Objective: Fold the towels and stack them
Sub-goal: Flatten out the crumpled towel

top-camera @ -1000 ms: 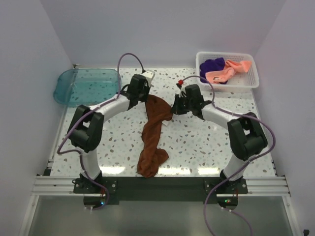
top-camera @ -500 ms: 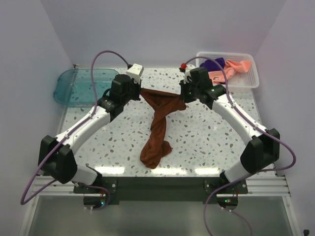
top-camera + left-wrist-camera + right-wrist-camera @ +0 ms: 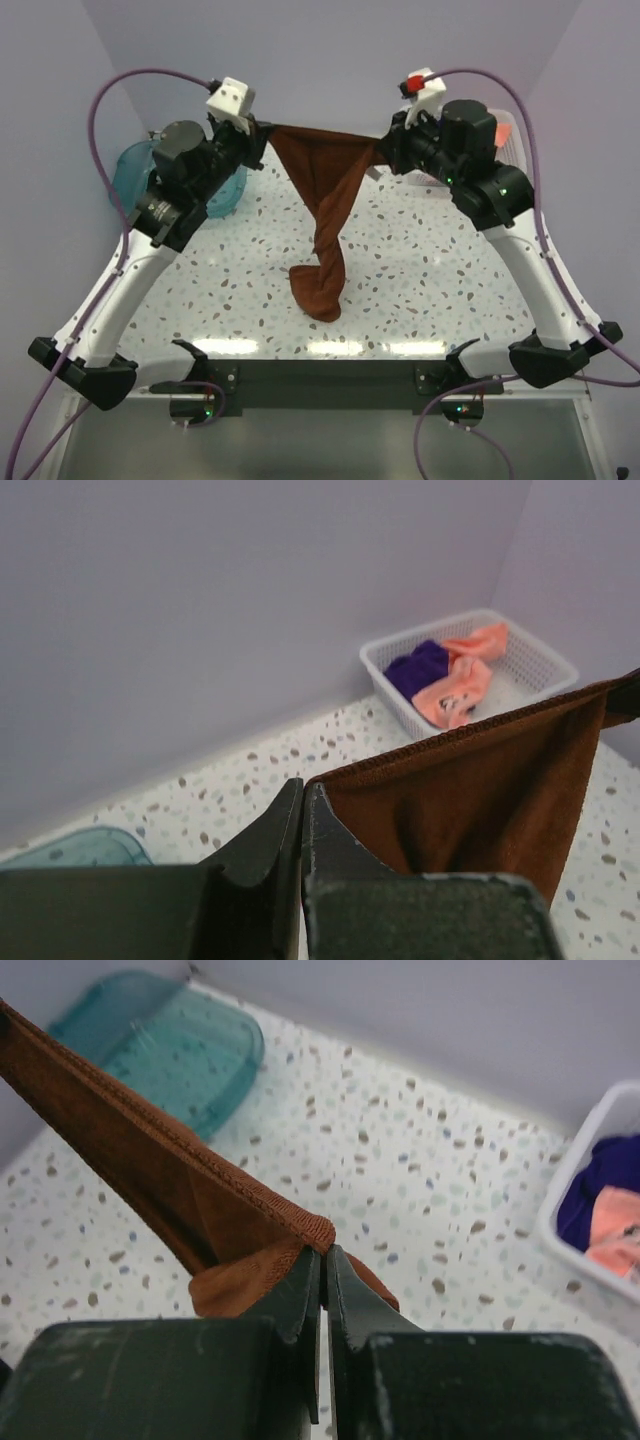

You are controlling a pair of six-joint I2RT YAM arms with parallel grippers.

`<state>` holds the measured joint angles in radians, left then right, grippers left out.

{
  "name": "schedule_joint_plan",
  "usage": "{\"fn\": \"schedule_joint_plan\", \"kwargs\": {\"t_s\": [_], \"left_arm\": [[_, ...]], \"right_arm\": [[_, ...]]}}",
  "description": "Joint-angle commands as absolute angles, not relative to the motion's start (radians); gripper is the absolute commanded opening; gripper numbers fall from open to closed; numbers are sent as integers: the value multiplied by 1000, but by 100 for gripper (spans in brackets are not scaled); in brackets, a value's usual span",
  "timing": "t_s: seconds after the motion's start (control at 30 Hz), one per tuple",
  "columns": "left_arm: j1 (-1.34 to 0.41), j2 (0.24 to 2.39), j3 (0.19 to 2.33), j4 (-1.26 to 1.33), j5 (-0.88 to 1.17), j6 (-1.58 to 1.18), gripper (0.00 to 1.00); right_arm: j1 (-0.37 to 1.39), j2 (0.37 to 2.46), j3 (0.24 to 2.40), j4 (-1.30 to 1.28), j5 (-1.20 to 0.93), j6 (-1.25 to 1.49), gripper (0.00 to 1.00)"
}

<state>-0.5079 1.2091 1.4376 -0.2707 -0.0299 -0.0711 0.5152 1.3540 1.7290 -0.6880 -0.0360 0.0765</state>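
Brown towel (image 3: 330, 200) top edge stretched left-right between hands, body hanging down.

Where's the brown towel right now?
In the top view the brown towel hangs mid-scene, its top edge stretched between the left gripper and right gripper, its twisted lower end reaching the speckled table near the centre.

I log this site as robotics lab test cell. Grounds: plain lavender walls (image 3: 330, 60) box in table (image 3: 430, 300) on three sides; speckled stone-pattern top; left arm (image 3: 130, 290) and right arm (image 3: 530, 270) bolted to dark mounting beam (image 3: 330, 386) at near edge; purple cables (image 3: 150, 71) loop free in air; green indicator lights (image 3: 206, 411) on base boards. Props in my view: white mesh basket (image 3: 540, 670), teal plastic tray (image 3: 170, 1050).
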Motion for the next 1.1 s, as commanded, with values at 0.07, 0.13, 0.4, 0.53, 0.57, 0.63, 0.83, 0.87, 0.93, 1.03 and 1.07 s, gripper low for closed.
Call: {"fn": "schedule_joint_plan", "kwargs": {"t_s": [0.07,0.13,0.4,0.53,0.57,0.63,0.83,0.87,0.93,1.03,1.07], "left_arm": [[-494,1250,1701,-275,-92,28,0],[-494,1244,1743,-270,-74,28,0],[-494,1074,1689,-232,96,57,0],[-494,988,1712,-258,133,67,0],[-494,983,1730,-274,138,69,0],[-494,979,1781,-313,146,64,0],[-494,986,1845,-347,183,22,0],[-494,994,1854,-354,178,18,0],[-494,1024,1856,-377,129,8,0],[-494,1087,1847,-408,3,9,0],[-494,1104,1823,-410,-46,14,0]], "right_arm": [[497,1387,1945,-661,60,6,0],[497,1388,1997,-663,43,-23,0],[499,1241,1931,-664,-123,-103,0],[497,1154,1960,-701,-169,-127,0],[497,1144,1989,-719,-170,-129,0],[497,1131,2023,-742,-166,-138,0],[497,1118,2094,-755,-156,-132,0],[497,1127,2094,-749,-155,-126,0],[497,1146,2092,-750,-150,-115,0],[497,1204,2080,-758,-82,-107,0],[497,1221,2066,-758,-60,-110,0]]}}
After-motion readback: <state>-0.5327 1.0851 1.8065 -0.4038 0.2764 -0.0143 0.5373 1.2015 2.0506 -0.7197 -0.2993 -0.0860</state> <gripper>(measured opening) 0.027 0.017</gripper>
